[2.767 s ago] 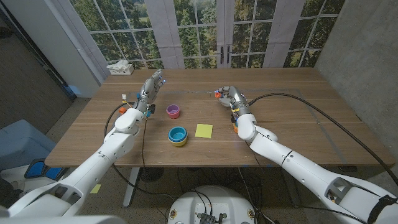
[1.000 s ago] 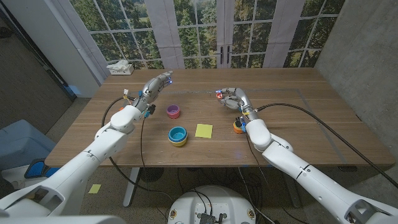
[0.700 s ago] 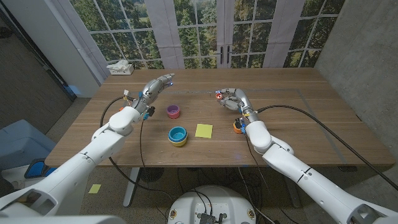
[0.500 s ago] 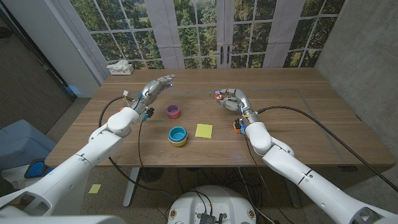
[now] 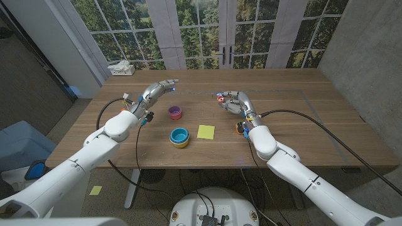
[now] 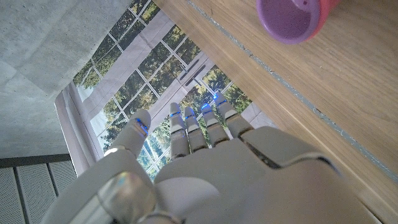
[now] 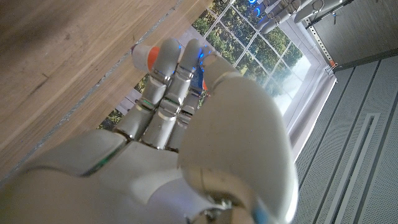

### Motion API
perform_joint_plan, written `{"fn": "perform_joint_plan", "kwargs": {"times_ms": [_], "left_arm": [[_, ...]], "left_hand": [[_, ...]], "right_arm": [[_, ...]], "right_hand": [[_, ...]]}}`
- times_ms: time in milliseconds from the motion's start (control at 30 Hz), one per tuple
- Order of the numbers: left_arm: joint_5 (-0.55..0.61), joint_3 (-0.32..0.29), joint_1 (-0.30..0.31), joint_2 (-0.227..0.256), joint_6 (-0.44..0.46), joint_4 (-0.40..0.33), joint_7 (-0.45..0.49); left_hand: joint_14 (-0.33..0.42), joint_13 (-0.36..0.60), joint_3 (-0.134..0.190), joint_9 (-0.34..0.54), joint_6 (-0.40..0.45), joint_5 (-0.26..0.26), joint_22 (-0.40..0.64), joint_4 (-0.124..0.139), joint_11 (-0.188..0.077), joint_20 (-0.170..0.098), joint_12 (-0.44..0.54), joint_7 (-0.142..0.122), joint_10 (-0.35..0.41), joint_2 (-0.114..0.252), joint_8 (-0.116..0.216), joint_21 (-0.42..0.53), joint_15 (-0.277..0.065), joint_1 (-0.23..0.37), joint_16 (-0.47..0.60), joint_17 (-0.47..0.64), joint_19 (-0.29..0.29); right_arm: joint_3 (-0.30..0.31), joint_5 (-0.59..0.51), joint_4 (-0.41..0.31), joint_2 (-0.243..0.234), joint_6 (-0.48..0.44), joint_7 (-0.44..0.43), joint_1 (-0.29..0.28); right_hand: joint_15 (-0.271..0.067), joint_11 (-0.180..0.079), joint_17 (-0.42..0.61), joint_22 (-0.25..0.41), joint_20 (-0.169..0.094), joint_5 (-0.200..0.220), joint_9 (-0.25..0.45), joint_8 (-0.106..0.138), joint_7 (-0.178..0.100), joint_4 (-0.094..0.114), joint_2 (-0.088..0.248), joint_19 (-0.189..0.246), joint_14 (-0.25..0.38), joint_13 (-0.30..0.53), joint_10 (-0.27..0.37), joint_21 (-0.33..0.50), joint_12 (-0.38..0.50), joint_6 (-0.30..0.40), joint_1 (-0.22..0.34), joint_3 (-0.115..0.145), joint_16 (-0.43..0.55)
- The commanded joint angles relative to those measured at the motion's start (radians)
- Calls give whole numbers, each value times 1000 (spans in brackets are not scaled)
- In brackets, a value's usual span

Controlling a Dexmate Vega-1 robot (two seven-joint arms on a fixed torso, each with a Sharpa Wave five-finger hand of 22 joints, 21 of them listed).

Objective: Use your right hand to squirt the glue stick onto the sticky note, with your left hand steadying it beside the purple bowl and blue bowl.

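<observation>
The yellow sticky note [image 5: 205,132] lies flat near the table's middle. Just left of it stands the blue bowl [image 5: 179,136], and the purple bowl [image 5: 174,112] sits behind that, also seen as a purple bowl [image 6: 292,18] in the left wrist view. My left hand [image 5: 160,88] hovers behind and left of the purple bowl with its fingers stretched out and apart, holding nothing. My right hand [image 5: 232,101] is behind and right of the note, fingers curled around the glue stick [image 5: 220,96], whose orange end pokes out past the fingertips [image 7: 163,68].
A white tissue box [image 5: 121,68] sits at the table's [image 5: 301,125] far left corner. Black cables trail from both forearms across the wood. Windows stand behind the table's far edge.
My left hand has swung right and tipped its fingers toward the table's middle. The right hand has risen and shifted and keeps its hold on the glue stick.
</observation>
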Motion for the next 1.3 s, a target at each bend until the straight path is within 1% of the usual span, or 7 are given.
{"fn": "perform_joint_plan", "kwargs": {"times_ms": [33,267,433,600,800,967,1300], "left_arm": [[30,-25,67,49,27,-92,20],[66,-38,114,74,75,-153,59],[93,-40,135,87,104,-184,77],[132,-37,146,96,126,-207,94],[137,-23,142,96,119,-200,70],[165,-4,127,110,147,-213,50],[227,14,113,157,210,-262,23]], "left_hand": [[26,3,23,2,24,3,3,3,-6,15,4,-2,27,47,6,-3,-18,14,6,3,4],[38,3,40,2,48,4,4,12,-5,23,2,0,41,50,9,-8,-14,17,5,5,1],[38,3,38,2,54,2,4,14,-7,24,1,-1,47,37,7,-11,-16,11,3,5,-3],[34,3,40,2,59,2,4,15,-11,25,0,-3,49,35,7,-13,-16,10,0,5,-5],[34,3,39,2,52,1,4,16,-10,25,-6,-5,42,34,1,-14,-20,8,-1,7,-3],[33,3,36,2,38,-2,4,23,-14,23,-14,-15,31,26,-8,-15,-25,-3,-3,8,1],[31,3,38,3,40,-3,4,25,-19,19,-16,-17,32,25,-10,-16,-31,-6,-6,7,3]], "right_arm": [[19,28,-54,-27,11,14,-50],[23,42,-70,-39,14,33,-62],[27,54,-80,-45,23,43,-74],[29,67,-86,-47,29,50,-84],[30,76,-85,-46,44,53,-94],[35,89,-84,-46,55,57,-102],[43,118,-85,-45,71,66,-118]], "right_hand": [[-76,2,-1,3,-118,4,4,7,88,1,11,13,-26,3,12,6,3,97,-1,-2,-4],[-76,6,-5,2,-117,7,6,5,87,2,14,14,-22,4,15,8,3,99,-3,-3,-5],[-75,6,-8,2,-117,9,9,5,85,3,17,15,-20,6,17,10,4,98,-5,-2,-6],[-74,7,-11,1,-117,11,10,4,85,5,19,16,-17,8,24,11,7,100,-9,-2,-7],[-75,8,-14,1,-117,13,12,4,89,5,21,18,-12,11,27,12,9,100,-10,-2,-7],[-73,11,-18,0,-117,16,14,3,89,6,24,20,-7,14,29,13,10,99,-13,-1,-8],[-73,12,-25,-1,-117,19,16,2,89,4,24,22,-2,17,32,14,11,100,-17,-1,-10]]}}
